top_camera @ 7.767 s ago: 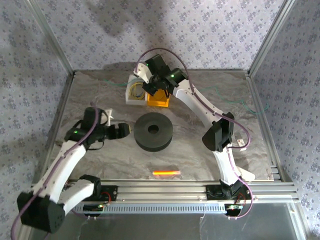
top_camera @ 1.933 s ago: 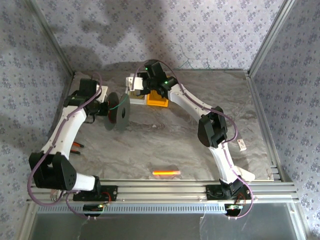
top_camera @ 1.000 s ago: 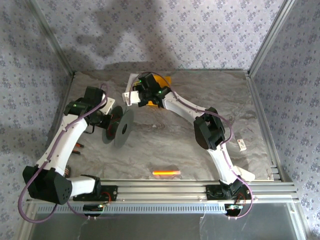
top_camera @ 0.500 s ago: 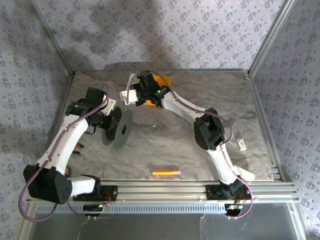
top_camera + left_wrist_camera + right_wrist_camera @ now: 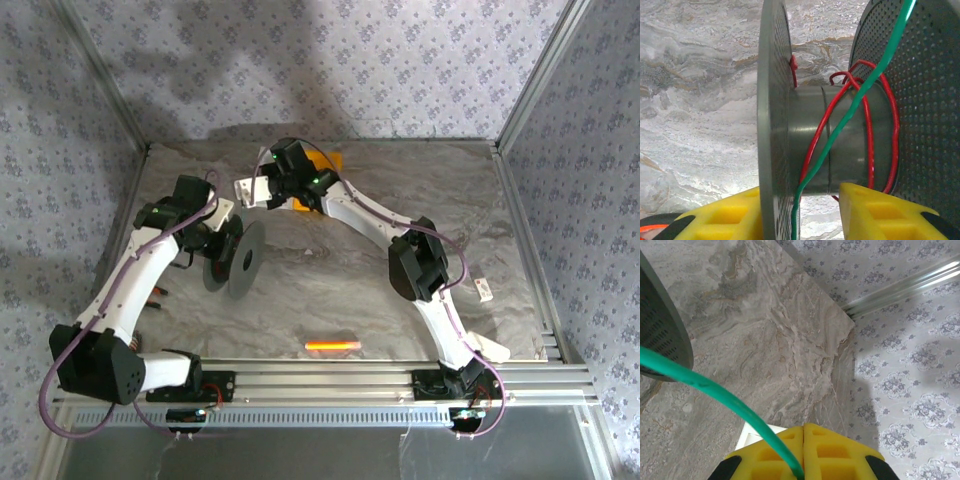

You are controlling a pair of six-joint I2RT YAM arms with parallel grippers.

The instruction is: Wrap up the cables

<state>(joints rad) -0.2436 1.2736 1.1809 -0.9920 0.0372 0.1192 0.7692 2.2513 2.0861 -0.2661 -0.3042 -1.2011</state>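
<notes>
Spool (image 5: 840, 142), one green cable (image 5: 850, 107), perhaps one red wire (image 5: 868, 130), two left fingers (image 5: 880, 215).

Green wire (image 5: 832, 132) and red wire (image 5: 869, 145) are crossing a grey spool (image 5: 802, 120).
The spool's flanges are showing rows of fine punched dots. Yellow left fingers (image 5: 882, 212) with black edges are sitting at the bottom of the left wrist view, and yellow right fingers (image 5: 832, 452) are showing the same black edges. The table (image 5: 330, 295) is showing grey-beige marble veining. The walls (image 5: 400, 60) are showing a lilac floral print. The arms (image 5: 365, 210) are showing white links and black joints. An orange strip (image 5: 332, 346) is glowing at lower centre.
</notes>
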